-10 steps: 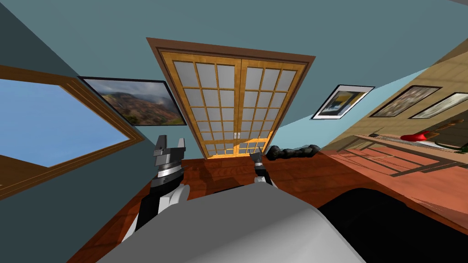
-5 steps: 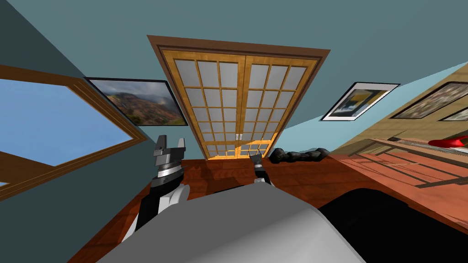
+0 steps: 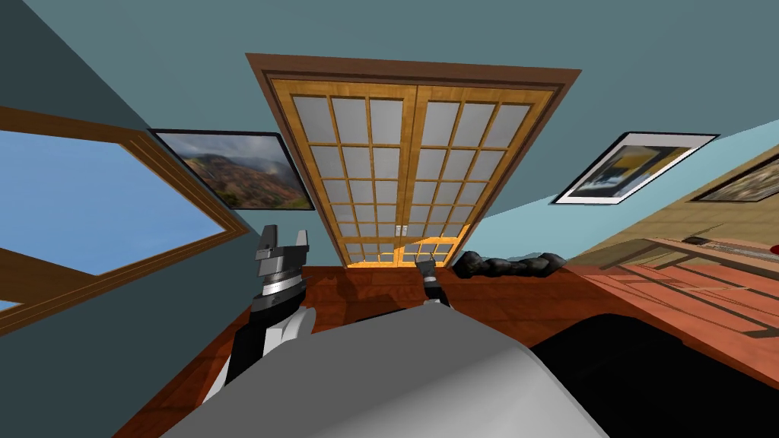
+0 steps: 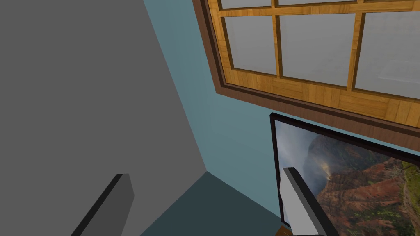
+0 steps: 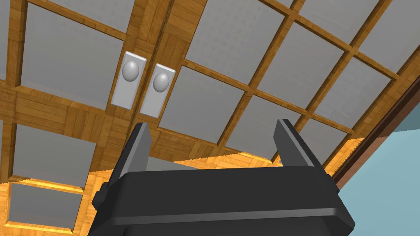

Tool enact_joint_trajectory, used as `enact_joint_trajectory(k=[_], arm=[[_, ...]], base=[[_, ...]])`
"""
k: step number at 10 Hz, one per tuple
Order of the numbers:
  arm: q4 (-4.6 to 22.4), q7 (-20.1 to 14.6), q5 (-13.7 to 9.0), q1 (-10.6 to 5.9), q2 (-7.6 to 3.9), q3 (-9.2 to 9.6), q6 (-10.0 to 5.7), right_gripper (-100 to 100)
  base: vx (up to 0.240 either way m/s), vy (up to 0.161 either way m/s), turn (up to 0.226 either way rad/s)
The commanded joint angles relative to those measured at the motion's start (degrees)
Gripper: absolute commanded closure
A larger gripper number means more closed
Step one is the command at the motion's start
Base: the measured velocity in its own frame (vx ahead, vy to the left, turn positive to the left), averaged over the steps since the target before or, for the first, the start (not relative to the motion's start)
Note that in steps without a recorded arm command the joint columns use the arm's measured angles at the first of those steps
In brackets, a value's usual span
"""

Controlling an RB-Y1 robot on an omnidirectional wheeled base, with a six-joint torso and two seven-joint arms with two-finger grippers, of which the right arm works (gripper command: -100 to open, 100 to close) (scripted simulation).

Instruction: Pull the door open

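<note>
Your right gripper (image 5: 212, 123) has its two fingers spread with nothing between them, and it is aimed at the lower part of the double door (image 3: 411, 167). That door stands at 12 o'clock in the head view, set in the teal wall (image 3: 647, 91). Both leaves look shut, meeting flush along the middle seam.

The coming move turns on the offset between gripper and knobs. Two grey rounded knobs sit on pale upright plates, one on each side of the seam. From the right gripper in the head view they lie at about 11 o'clock, ahead and a little toward the robot's left. The right wrist view agrees. The nearer knob (image 5: 161, 82) is beyond the tip of the finger on the seam side, not in the gap between the fingers. The farther knob (image 5: 130, 71) is further out the same way. Gripper and knobs are apart; nothing touches.

The plates run long along the seam, up and down the door, and the fingers open across that line. So you can likely close on a knob from its two sides once you shift toward 11 o'clock and go forward.

Your left gripper (image 3: 283, 242) is raised at 9 o'clock from the right one, fingers also spread and holding nothing. It is farther from the knobs, so the right arm is the one for the reach.
</note>
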Motion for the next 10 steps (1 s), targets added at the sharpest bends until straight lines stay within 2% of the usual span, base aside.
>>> enact_joint_trajectory(k=[1,10], arm=[[1.97,-2.34,-1.03,-0.45,-0.45,0.44,-0.6,-100],[12.51,-13.35,-6.09,-3.19,-2.42,2.66,-3.88,-100]], base=[[0.095,0.005,0.067],[0.103,-0.005,0.059]])
